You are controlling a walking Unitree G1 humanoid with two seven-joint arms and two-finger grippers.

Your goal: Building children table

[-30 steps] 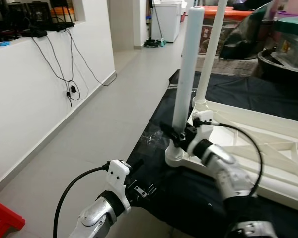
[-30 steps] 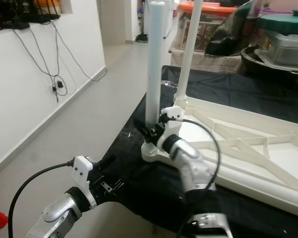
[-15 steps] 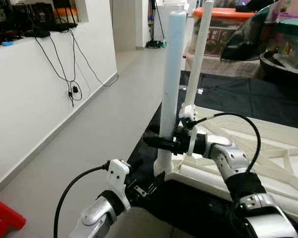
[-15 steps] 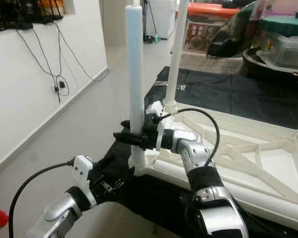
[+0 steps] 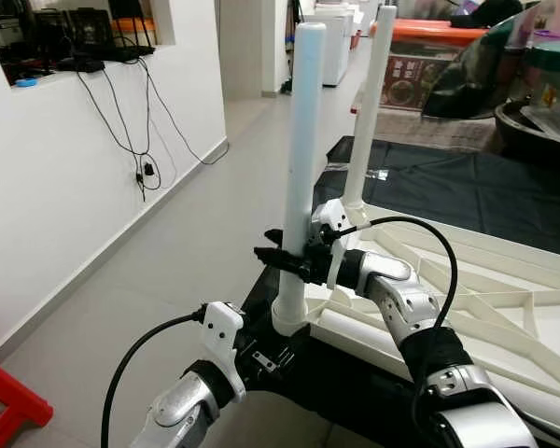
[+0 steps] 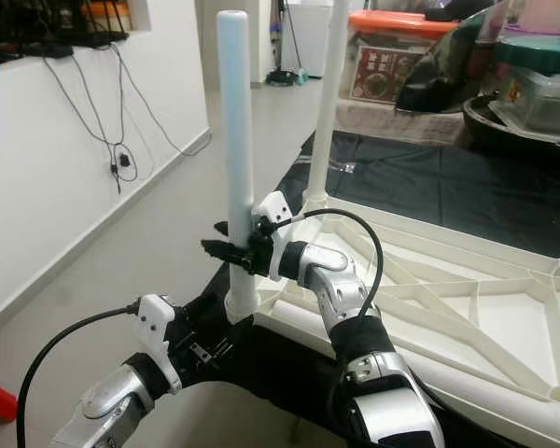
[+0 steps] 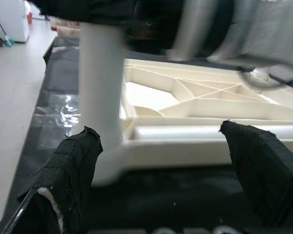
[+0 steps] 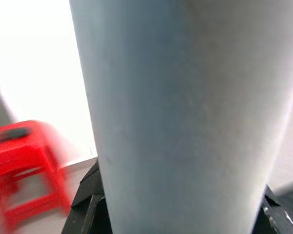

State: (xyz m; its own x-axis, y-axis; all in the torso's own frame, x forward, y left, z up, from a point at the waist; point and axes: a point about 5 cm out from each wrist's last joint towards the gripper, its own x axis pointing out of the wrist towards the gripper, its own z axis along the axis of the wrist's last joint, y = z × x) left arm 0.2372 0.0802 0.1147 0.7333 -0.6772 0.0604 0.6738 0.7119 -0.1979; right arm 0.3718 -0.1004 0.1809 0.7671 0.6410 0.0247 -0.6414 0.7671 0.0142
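Left eye view: white tabletop (image 5: 467, 308) lies upside down, ribbed underside up, on a black sheet (image 5: 429, 182) spread over a table. Near white leg (image 5: 299, 177) stands upright in the socket at the tabletop's near left corner. Second leg (image 5: 369, 107) stands upright in the next corner socket along the left edge, farther off.

Right gripper (image 5: 285, 261) reaches across from the right; black fingers pinch the near leg low on its shaft, just above the socket. Right wrist view: shaft close up, a dark finger on either side of it; red stool (image 8: 22, 165) blurred beyond.

Left gripper (image 5: 261, 355) low, near the same corner, at the sheet's edge. Left wrist view: fingers (image 7: 73, 165) spread wide, apart from leg base and tabletop rim.

Cables (image 5: 131, 121) hang down the white wall on the left.
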